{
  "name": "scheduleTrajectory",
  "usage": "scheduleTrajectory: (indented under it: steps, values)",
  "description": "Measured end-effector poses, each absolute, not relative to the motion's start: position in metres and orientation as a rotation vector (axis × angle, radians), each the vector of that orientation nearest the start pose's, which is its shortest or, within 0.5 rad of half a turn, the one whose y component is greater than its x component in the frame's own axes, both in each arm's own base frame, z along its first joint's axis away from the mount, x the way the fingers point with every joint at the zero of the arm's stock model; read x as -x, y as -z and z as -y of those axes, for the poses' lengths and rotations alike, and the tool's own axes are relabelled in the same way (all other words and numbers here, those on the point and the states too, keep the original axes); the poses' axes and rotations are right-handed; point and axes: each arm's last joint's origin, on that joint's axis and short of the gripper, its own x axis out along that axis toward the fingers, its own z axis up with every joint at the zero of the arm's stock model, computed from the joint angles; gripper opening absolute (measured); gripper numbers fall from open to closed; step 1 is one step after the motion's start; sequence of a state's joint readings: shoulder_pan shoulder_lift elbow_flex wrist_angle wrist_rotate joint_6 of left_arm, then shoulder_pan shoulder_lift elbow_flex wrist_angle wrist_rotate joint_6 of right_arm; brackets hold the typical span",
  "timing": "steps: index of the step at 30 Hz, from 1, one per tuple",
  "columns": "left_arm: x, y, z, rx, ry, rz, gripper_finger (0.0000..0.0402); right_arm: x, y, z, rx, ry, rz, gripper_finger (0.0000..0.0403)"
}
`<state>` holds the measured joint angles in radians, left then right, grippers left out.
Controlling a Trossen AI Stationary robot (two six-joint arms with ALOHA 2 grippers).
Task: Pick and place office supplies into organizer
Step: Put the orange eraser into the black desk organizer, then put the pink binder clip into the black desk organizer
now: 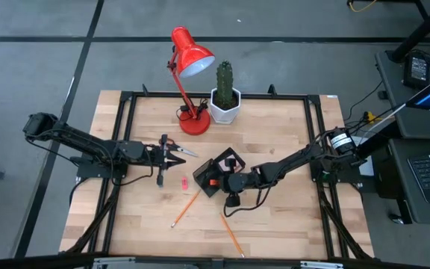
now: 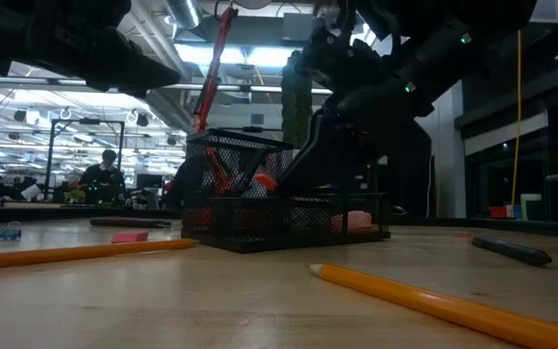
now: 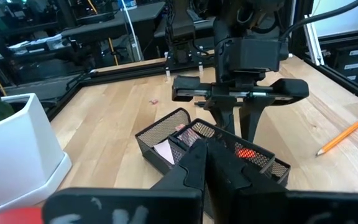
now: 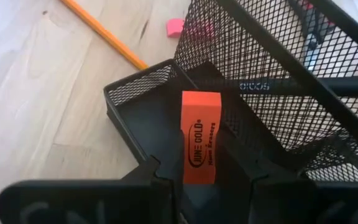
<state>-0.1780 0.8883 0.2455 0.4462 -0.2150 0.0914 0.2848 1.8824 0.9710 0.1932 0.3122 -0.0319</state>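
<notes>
The black mesh organizer [image 1: 226, 168] stands at mid-table; a pink sticky-note pad [image 2: 355, 221] lies in it. My right gripper [image 1: 215, 181] is at its low front compartment [image 4: 142, 118], shut on an orange eraser [image 4: 201, 134]. My left gripper [image 1: 176, 157] is shut and empty, raised above the table left of the organizer. Scissors [image 1: 189, 152] lie flat on the table under it. Two orange pencils [image 1: 186, 208] [image 1: 232, 235] and a pink piece [image 1: 184, 181] lie flat on the near part of the table. A black pen [image 2: 511, 250] lies flat on the table. My right gripper pinches the orange eraser by its two long sides [image 4: 199, 171], near the end closest to the wrist. The fingers [image 4: 241, 165] slant down into the organizer's low compartment and lie along the eraser. Its free end points into the compartment; whether it touches the floor I cannot tell.
A red desk lamp [image 1: 189, 67] and a cactus in a white pot [image 1: 225, 101] stand at the table's far edge, behind the organizer. The organizer's tall mesh cup [image 4: 272, 68] rises right beside my right gripper. Bare wood lies at the table's near edge.
</notes>
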Motion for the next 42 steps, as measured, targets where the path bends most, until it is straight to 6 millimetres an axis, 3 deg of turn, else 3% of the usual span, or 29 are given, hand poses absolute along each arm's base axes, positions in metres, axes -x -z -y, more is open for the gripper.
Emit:
scheduleTrajectory:
  steps: [6, 21, 26, 35, 42]
  values:
    - [-0.178, -0.191, 0.026, -0.13, -0.028, -0.196, 0.0001, -0.358, -0.135, -0.096, 0.239, 0.015, -0.688, 0.0085]
    - [-0.178, -0.191, 0.026, -0.128, -0.028, -0.196, 0.0003, -0.359, -0.137, -0.096, 0.274, -0.001, -0.67, 0.0153]
    - [-0.178, -0.191, 0.026, -0.127, -0.028, -0.196, 0.0001, -0.356, -0.148, -0.097, 0.307, -0.017, -0.652, 0.0153]
    - [-0.178, -0.191, 0.026, -0.129, -0.028, -0.197, 0.0005, -0.33, -0.2, -0.1, 0.262, -0.027, -0.631, 0.0108]
    - [-0.178, -0.191, 0.026, -0.13, -0.028, -0.196, 0.0005, -0.307, -0.218, -0.098, 0.197, 0.001, -0.719, 0.0036]
